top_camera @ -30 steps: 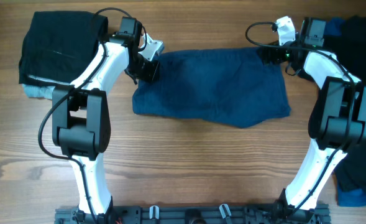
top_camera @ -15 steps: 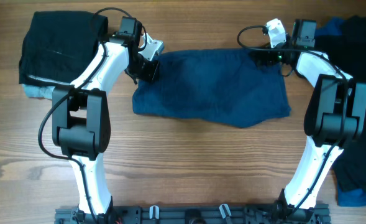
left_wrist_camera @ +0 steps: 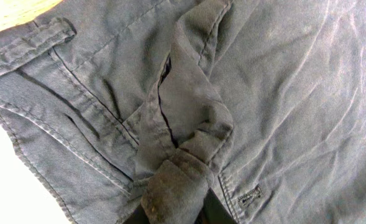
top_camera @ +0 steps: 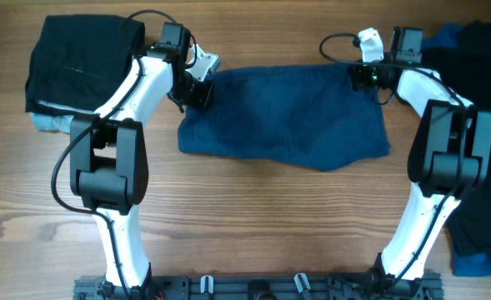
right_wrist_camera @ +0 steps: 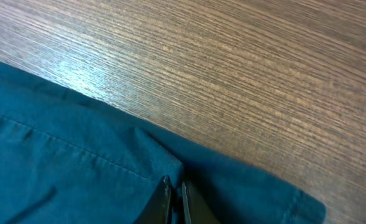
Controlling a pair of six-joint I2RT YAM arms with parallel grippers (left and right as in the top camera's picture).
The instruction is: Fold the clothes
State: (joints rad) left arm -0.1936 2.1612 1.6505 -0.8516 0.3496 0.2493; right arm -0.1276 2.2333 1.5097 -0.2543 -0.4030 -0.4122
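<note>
My left gripper (top_camera: 198, 88) is clamped on a bunched fold of the shorts (top_camera: 287, 117) at their top left corner. My right gripper (right_wrist_camera: 175, 198) is pinched nearly closed on the top hem at the opposite corner. The shorts lie flat on the table (top_camera: 245, 217), long axis running left to right between both grippers. The body of the shorts spreads toward me, so I judge the fold goes that way.

wooden table (top_camera: 253, 217) | centre: navy shorts (top_camera: 287, 117) spread flat | left: black garment (top_camera: 78, 62) over light blue cloth (top_camera: 49, 123) | right edge: black pile (top_camera: 487, 50)
</note>
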